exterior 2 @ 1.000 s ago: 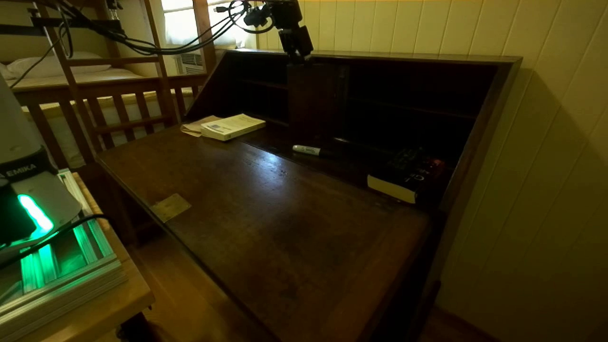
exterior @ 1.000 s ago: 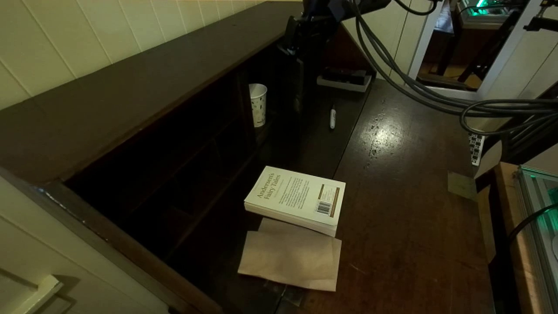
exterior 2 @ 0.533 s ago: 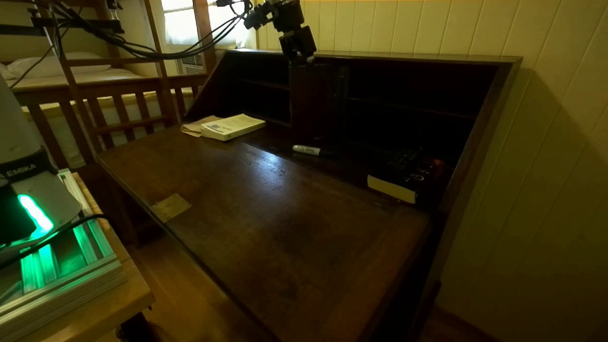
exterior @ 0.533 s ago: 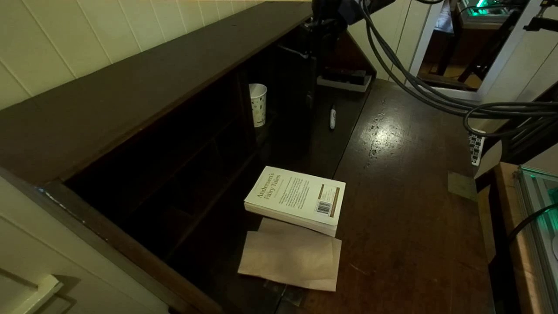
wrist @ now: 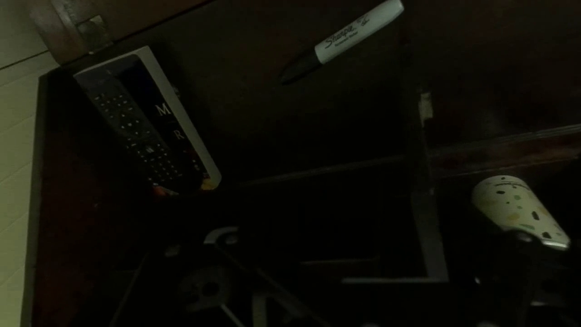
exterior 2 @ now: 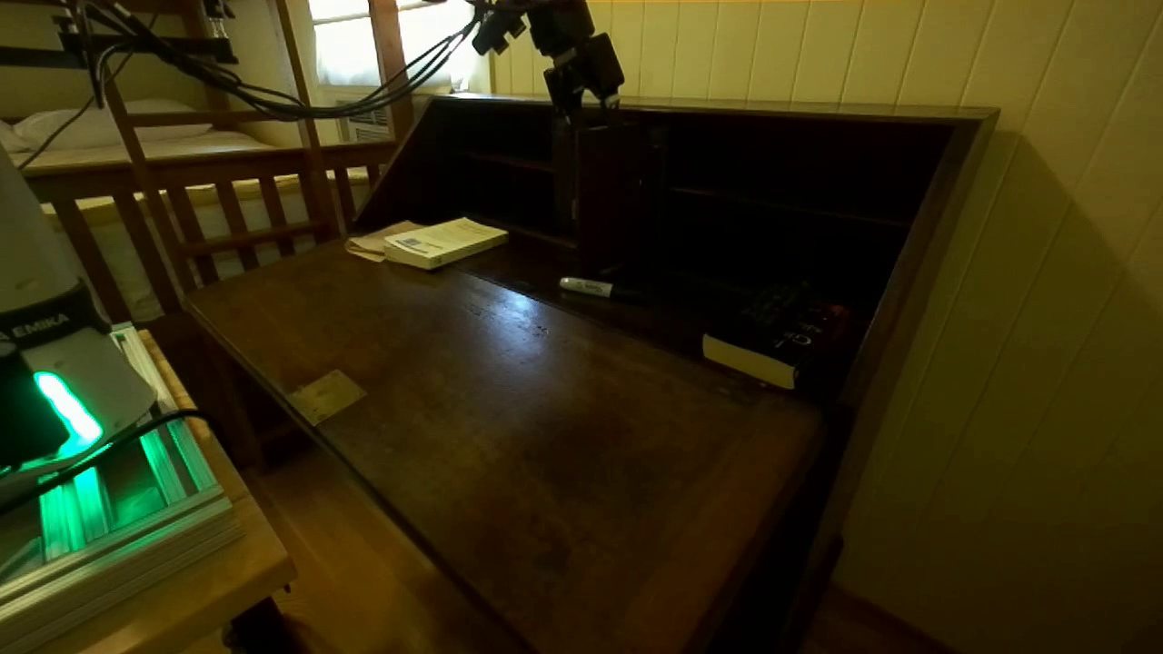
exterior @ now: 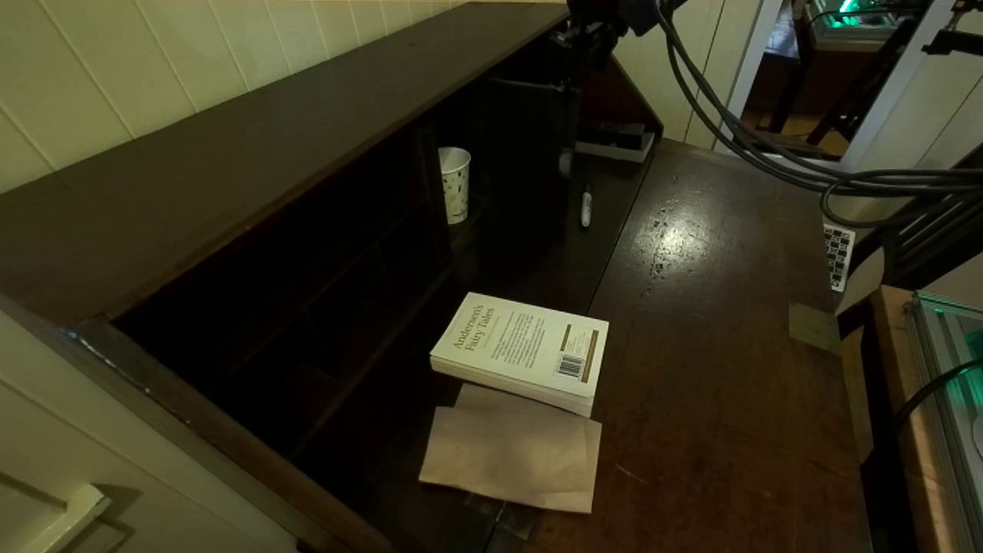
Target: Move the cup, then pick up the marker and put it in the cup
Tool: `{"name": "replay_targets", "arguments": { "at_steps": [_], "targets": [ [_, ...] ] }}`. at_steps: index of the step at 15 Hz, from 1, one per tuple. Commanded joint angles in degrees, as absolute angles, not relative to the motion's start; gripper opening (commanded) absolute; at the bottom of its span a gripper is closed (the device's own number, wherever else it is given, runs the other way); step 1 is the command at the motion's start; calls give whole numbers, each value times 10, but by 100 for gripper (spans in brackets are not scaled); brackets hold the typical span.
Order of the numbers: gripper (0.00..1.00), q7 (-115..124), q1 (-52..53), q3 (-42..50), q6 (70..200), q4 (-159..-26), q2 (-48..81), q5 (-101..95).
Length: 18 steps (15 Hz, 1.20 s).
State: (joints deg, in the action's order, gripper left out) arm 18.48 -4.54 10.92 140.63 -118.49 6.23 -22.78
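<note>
A white speckled paper cup (exterior: pixel 455 188) stands in a dark compartment of the desk's shelf unit. The wrist view shows it at the right (wrist: pixel 517 204), partly covered by a gripper finger; the door hides it in an exterior view. The marker, a white Sharpie with a dark cap (exterior: pixel 586 209), lies on the desk; it shows too in an exterior view (exterior 2: pixel 586 287) and the wrist view (wrist: pixel 358 34). My gripper (exterior 2: pixel 589 107) is at the top of the small cabinet door (exterior 2: pixel 607 195), fingers apart on either side of its edge, away from cup and marker. Finger contact with the door is unclear.
The door stands out from the shelf unit between cup and marker. A white book (exterior: pixel 530 349) and brown paper (exterior: pixel 514 449) lie on the desk. A dark thick book (exterior 2: pixel 754 359) with a remote (wrist: pixel 136 131) on it lies by the side wall. Cables hang from the arm.
The small door has swung further out from the shelf unit, its free edge moving with my gripper. The gripper's fingers are still wide apart. Cup and marker have not moved.
</note>
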Motion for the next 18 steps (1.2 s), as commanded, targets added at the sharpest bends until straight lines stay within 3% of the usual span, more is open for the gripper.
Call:
{"name": "replay_targets", "arguments": {
  "at_steps": [1, 7, 18],
  "targets": [
    [100, 193, -52, 114, 1400, -1202, 47, -267],
    [100, 200, -64, 127, 1396, -1203, 45, -294],
    [100, 179, -67, 92, 1341, -1247, -46, -150]
  ]
}}
